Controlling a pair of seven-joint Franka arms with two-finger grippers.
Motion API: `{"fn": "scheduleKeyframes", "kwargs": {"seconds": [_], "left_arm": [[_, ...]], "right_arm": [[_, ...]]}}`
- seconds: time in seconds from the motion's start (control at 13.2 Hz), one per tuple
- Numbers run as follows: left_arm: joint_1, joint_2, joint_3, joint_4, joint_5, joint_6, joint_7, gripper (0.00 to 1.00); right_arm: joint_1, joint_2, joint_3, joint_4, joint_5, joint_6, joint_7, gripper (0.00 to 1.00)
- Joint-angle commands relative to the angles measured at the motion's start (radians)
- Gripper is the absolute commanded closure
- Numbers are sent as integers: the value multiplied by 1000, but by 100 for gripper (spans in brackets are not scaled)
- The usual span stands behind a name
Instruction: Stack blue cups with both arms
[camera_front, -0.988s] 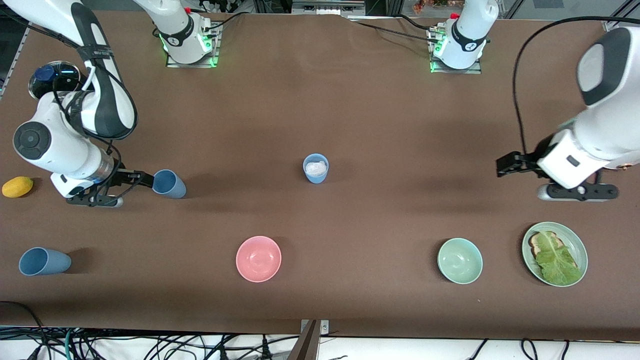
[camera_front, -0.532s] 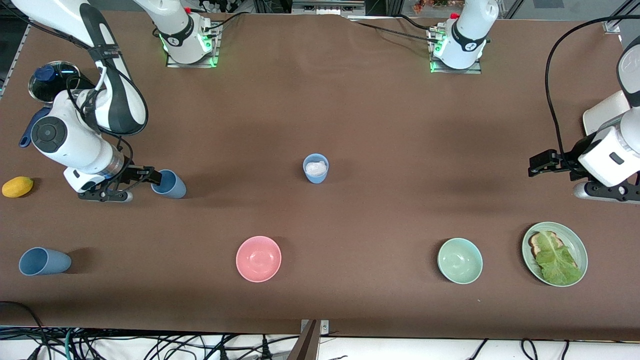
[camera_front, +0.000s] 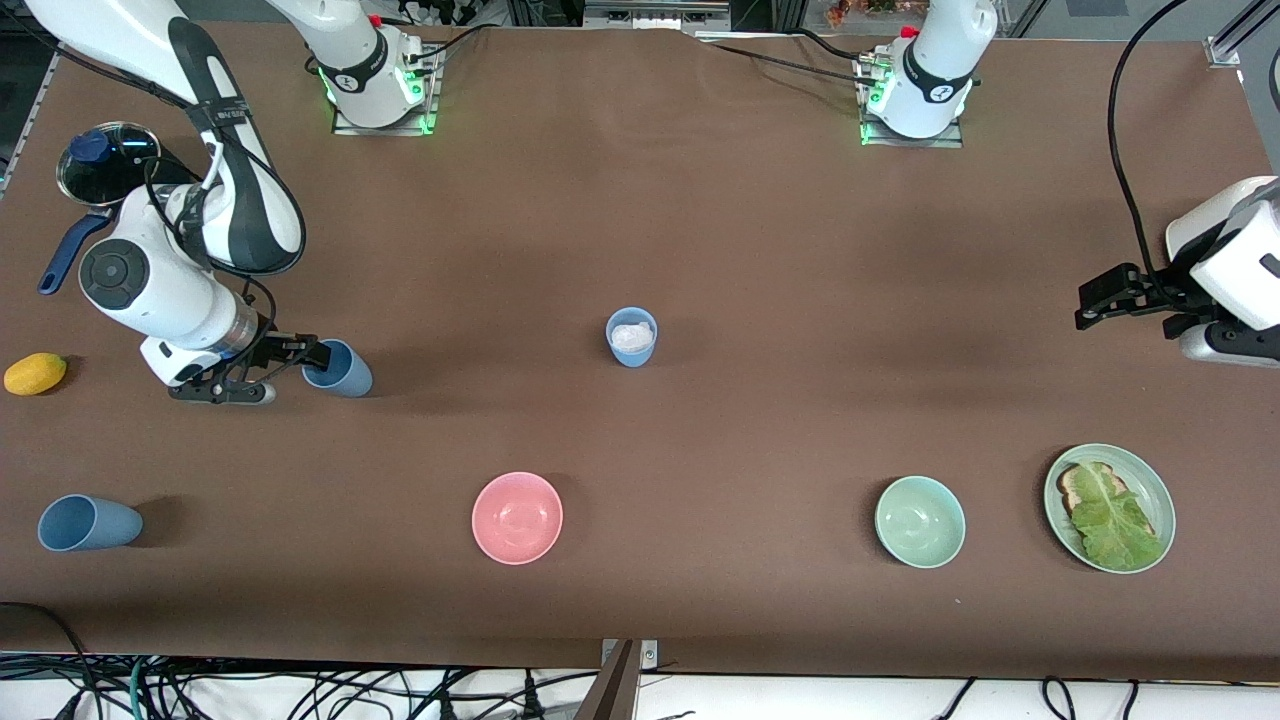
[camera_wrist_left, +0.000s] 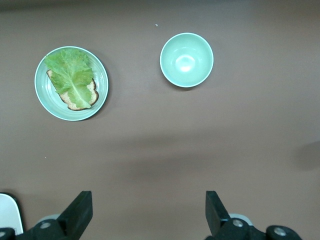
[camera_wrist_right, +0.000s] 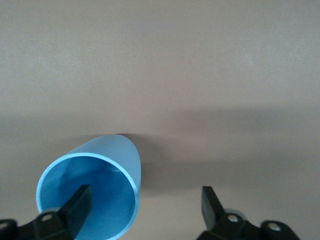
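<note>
The right claw (camera_front: 312, 355), spread wide, has one finger (camera_wrist_right: 75, 207) inside a blue cup (camera_front: 338, 368) near the right arm's end of the bench (camera_front: 760, 260); closing off-centre could tip it. The left claw (camera_front: 1092, 308) waits, released, over the bench's other end.

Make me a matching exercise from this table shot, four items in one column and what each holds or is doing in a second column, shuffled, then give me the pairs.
Things
1. middle cup
2. plate
3. right gripper
4. green bowl

States
A. bread with a lettuce leaf on it
B. nothing inside
C. white stuff inside
D. open, one finger inside the rim of another blue cup

Pairs: 1-C, 2-A, 3-D, 4-B
</note>
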Motion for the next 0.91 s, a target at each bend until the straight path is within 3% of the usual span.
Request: {"fn": "scheduleKeyframes", "kwargs": {"seconds": [0.0, 0.08, 0.15, 0.3, 0.38, 0.61, 0.84], "left_arm": [[-4, -58, -4, -66, 14, -3, -14, 1], [-7, -75, -3, -93, 14, 4, -25, 1], [-12, -93, -4, -122, 15, 22, -28, 1], [-18, -124, -3, -172, 15, 60, -49, 1], [-18, -132, -3, -186, 15, 65, -51, 1], [-10, -188, -3, -274, 15, 128, -51, 1], [14, -176, 0, -259, 14, 113, -40, 1]], "right_arm": [[4, -3, 4, -16, 9, 22, 5, 39], [4, 0, 4, -16, 9, 22, 5, 58], [4, 3, 4, -16, 9, 22, 5, 70], [4, 5, 14, -16, 9, 22, 6, 94], [4, 5, 16, -16, 9, 22, 6, 100], [4, 5, 30, -11, 9, 13, 22, 100], [4, -12, 59, 3, 8, -1, 37, 100]]}}
